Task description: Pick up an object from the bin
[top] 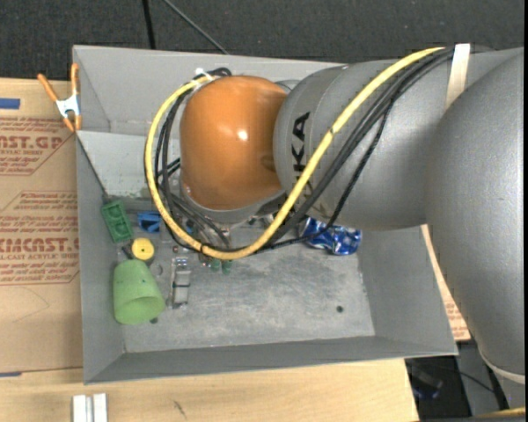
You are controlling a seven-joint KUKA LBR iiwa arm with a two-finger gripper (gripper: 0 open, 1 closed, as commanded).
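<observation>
Camera view: green cup (137, 294) at left of bin (246, 345), long axis up-down.

Matt grey metal bin (273, 310); glossy orange wrist cover (229, 139).

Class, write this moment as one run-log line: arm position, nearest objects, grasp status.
arm: orange-covered wrist over bin left-centre | nearest: light green cup, yellow disc, dark green block | grasp: cannot tell

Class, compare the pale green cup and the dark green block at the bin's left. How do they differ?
The pale green cup is rounded; the dark green block is flat and angular. The cup is larger than the block. Both are green and lie at the same side of the bin.
</observation>
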